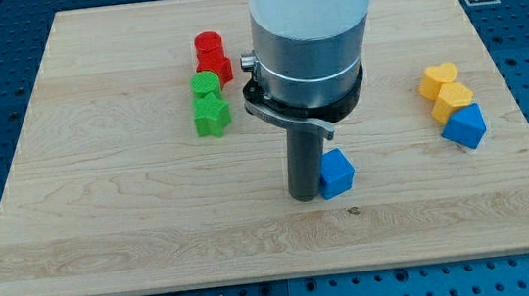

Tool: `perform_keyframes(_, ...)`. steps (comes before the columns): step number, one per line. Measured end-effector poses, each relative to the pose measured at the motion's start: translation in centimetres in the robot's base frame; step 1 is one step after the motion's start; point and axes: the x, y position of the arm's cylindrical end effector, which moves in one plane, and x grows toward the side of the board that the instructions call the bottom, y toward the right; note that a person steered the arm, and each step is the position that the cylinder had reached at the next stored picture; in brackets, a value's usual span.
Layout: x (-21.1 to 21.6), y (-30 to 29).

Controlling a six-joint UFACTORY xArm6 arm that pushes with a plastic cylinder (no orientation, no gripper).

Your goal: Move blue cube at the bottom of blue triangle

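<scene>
— Where is my tip standing at this moment?

— It is resting on the wooden worktop, a little below the middle of the board. The dark rod is coming down from the big grey and white body of the arm, which is hiding part of the board behind it.

— And the blue cube?

— The blue cube is sitting just at the view's right of my tip. They are touching, or almost touching; I cannot tell it exactly, because there is no gap showing between them.

— Is there a hand, open or closed?

— No hand is showing here; the arm is ending only in the rod, so it is not holding anything.

— Where is the blue triangle lying?

— It is lying near the view's right edge of the worktop, well apart from the blue cube and a little higher in the view. Two yellow blocks are sitting just above it, one behind the other, and the lower one is touching it.

— What else is lying on the board?

— At the view's left of the arm, two red blocks are standing close together, and two green blocks are sitting just below them. Their shapes I cannot make out well.
</scene>
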Motion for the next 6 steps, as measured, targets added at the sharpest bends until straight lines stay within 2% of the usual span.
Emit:
perform_keyframes(3, -1.8, 0.2)
perform_keyframes(5, -1.8, 8.5)
perform_keyframes(6, -0.5, 8.8)
